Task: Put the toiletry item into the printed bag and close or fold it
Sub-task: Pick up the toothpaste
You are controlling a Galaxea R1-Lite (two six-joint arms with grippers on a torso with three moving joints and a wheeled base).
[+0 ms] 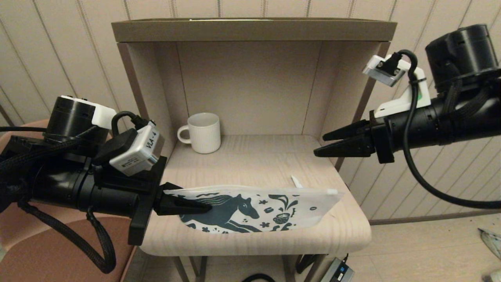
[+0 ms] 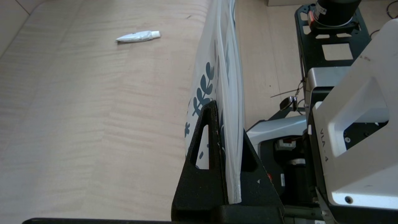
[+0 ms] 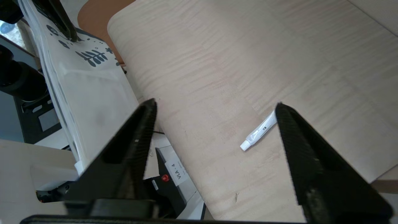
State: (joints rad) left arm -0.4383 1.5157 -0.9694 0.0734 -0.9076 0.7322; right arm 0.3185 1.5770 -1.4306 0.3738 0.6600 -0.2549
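The printed bag (image 1: 250, 209), white with a teal horse, stands on edge along the front of the table (image 1: 254, 160). My left gripper (image 1: 203, 206) is shut on its left end. The left wrist view shows the bag (image 2: 222, 77) pinched between the left gripper's (image 2: 228, 119) black fingers. The toiletry item (image 1: 295, 181), a small white tube, lies flat on the table just behind the bag's right part, also seen as a tube (image 2: 138, 36) beyond the pouch. My right gripper (image 1: 320, 145) hovers open above the table's right side, well above the tube (image 3: 259, 132), with nothing between the right gripper's (image 3: 215, 102) fingers.
A white ribbed mug (image 1: 203, 133) stands at the back left of the table, inside a hutch with side walls and a top board (image 1: 254, 29). An orange chair (image 1: 23, 243) sits under my left arm. The bag's zip slider (image 1: 332, 192) is at its right end.
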